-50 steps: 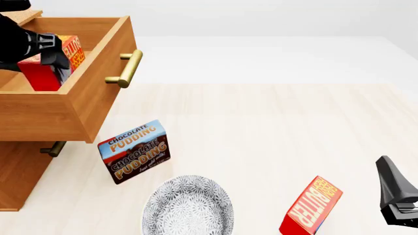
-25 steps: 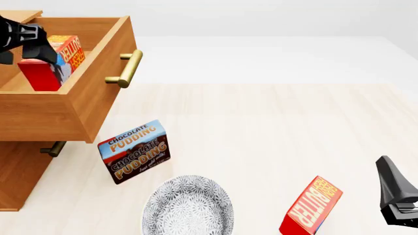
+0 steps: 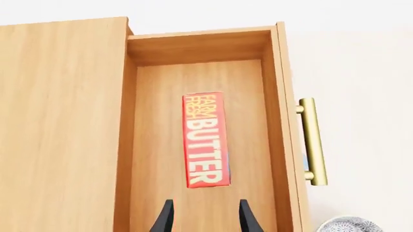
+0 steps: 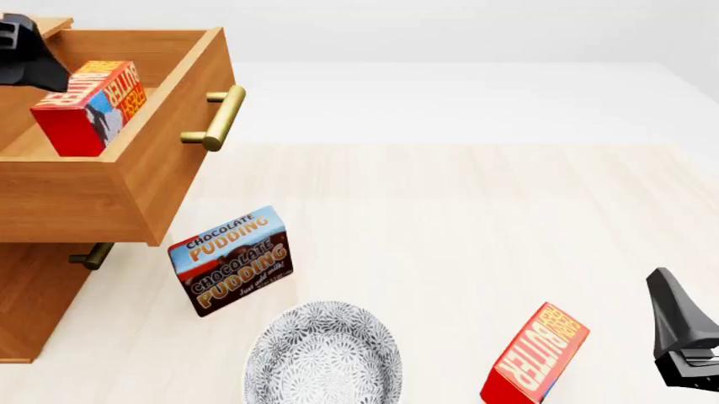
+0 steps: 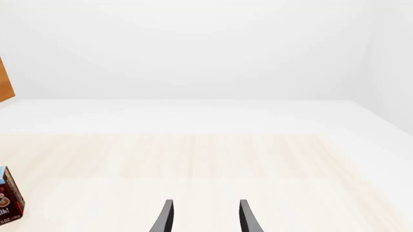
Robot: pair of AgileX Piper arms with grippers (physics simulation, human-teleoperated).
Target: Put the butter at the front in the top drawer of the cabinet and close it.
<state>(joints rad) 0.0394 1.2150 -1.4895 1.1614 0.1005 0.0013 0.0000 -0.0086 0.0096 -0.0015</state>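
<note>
One butter carton (image 4: 90, 105) lies inside the open top drawer (image 4: 135, 189) of the cabinet (image 4: 34, 303). In the left wrist view the carton (image 3: 206, 140) rests on the drawer floor (image 3: 154, 145), lettered face up. My left gripper (image 4: 39, 71) is open and empty above the drawer, clear of the carton; it also shows in the left wrist view (image 3: 203, 220). A second, alike butter carton (image 4: 537, 353) stands on the table at the front right. My right gripper (image 4: 679, 332) is open and empty just right of it, and its wrist view (image 5: 205, 217) shows mostly table, with bits of the cabinet and the chocolate pudding box at the left edge.
The drawer's brass handle (image 4: 219, 118) sticks out toward the table. The lower drawer's handle (image 4: 90, 255) is below it. A chocolate pudding box (image 4: 231, 259) stands in front of the cabinet. A patterned grey bowl (image 4: 323, 358) sits at the front middle.
My left gripper has let go of the butter carton and risen up and to the left, away from it. The carton stays in the drawer. The right arm has not moved.
</note>
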